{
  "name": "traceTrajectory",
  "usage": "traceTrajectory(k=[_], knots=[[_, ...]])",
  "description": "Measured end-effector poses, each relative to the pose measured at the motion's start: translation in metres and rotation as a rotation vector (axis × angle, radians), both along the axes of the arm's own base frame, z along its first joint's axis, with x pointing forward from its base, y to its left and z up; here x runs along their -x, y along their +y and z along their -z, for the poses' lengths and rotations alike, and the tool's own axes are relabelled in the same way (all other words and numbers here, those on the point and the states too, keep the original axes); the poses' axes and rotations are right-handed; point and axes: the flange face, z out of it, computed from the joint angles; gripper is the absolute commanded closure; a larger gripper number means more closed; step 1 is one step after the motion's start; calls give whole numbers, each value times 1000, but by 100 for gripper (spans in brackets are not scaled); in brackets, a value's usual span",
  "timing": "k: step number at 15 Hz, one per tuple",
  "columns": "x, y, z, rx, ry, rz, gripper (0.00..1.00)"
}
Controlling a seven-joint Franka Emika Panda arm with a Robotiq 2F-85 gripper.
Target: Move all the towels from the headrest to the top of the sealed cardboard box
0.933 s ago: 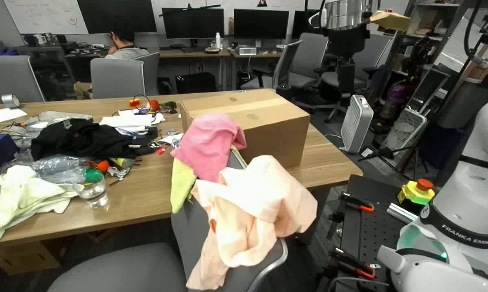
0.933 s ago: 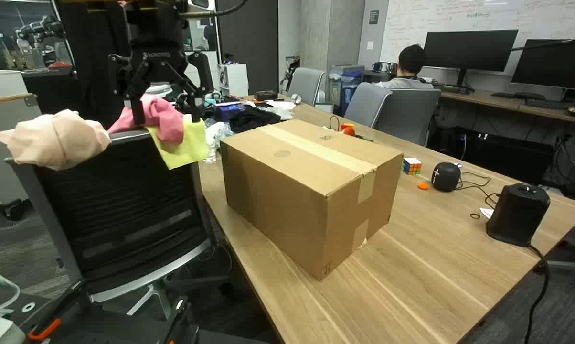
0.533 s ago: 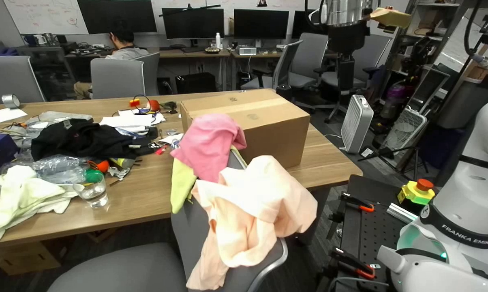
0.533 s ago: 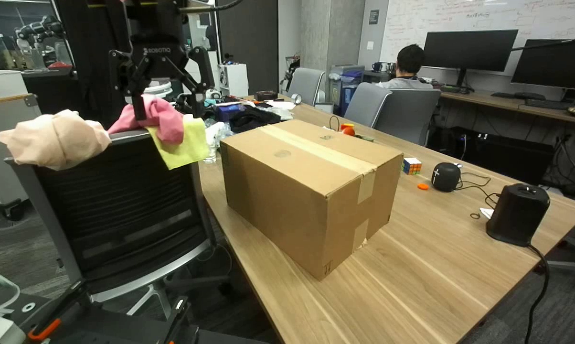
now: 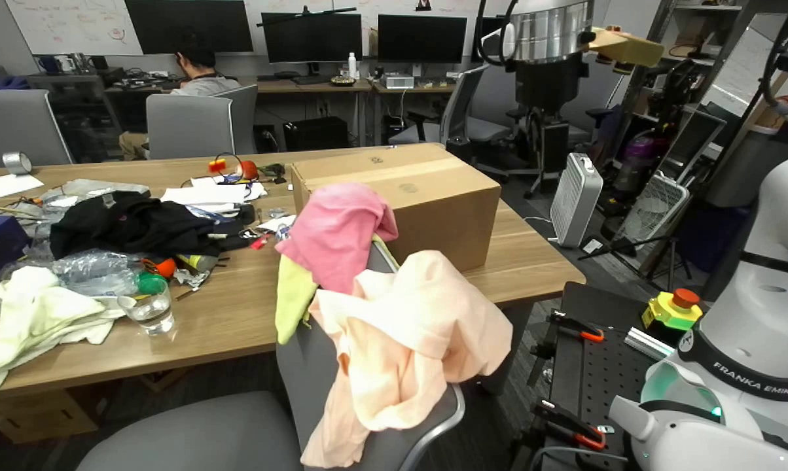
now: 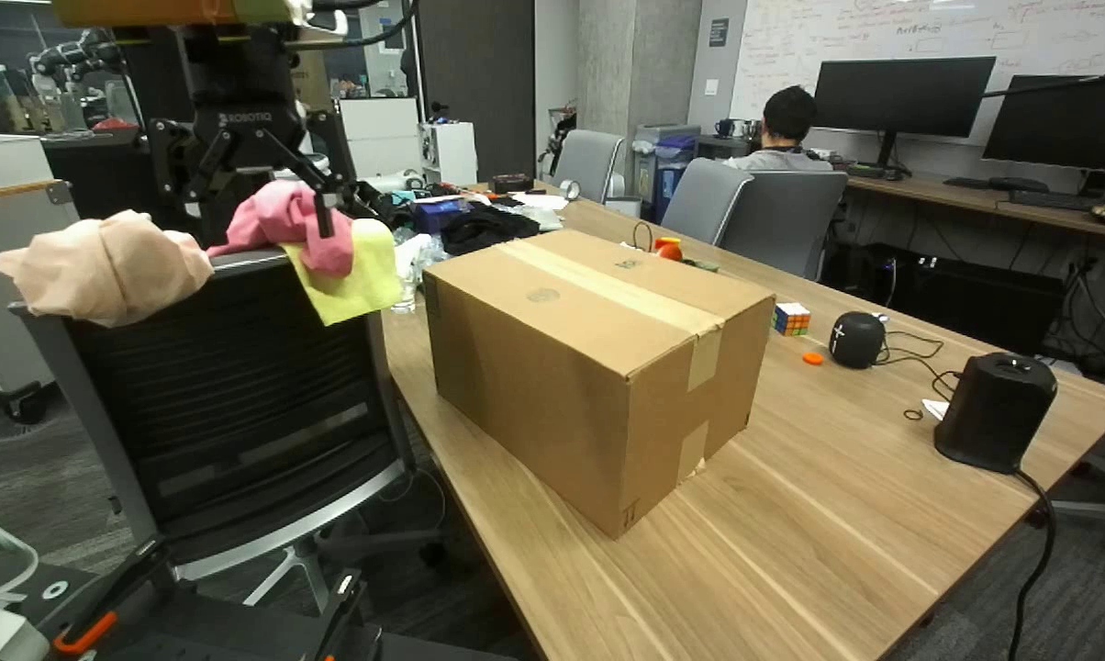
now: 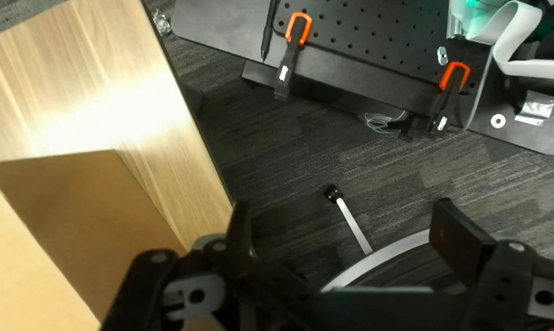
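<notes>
Over the office-chair backrest (image 6: 240, 395), taken to be the task's headrest, a peach towel (image 5: 410, 327) and a pink towel (image 5: 338, 235) are draped; beneath the pink one a yellow-green towel (image 6: 355, 275) is partly covered. By their own weight, it seems, they are kept in place across the upper edge.

The sealed cardboard box (image 6: 598, 335) is stood on the bench (image 6: 837, 514) just beside the chair, presumably so that the carry is kept short; with its top seam closed by packing tape (image 6: 619, 288), a flat landing surface is offered. Since all three towels are borne by the backrest, none of the transfer is judged complete.

The jaws are spread wide with nothing gripped, probably so that a generous fold of cloth can be taken. In the wrist view they are aimed down at the carpet (image 7: 300, 151) and the chair's curved metal frame (image 7: 392, 248). Though the pink towel is overlapped by them in an exterior view, no contact can be confirmed.

If the yellow-green towel were seized first, the pink one might be dragged along; the pink is judged safer to be lifted first. A pale cloth (image 5: 47, 314), laid on the bench near a drinking glass (image 5: 152, 317), is not counted.
</notes>
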Motion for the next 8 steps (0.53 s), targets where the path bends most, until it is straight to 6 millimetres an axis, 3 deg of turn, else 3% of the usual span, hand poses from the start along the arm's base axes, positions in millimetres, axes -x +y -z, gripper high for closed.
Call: traceTrajectory(k=[4, 8], knots=[[0, 62, 8, -40, -76, -70, 0], [1, 106, 15, -87, -161, -59, 0]])
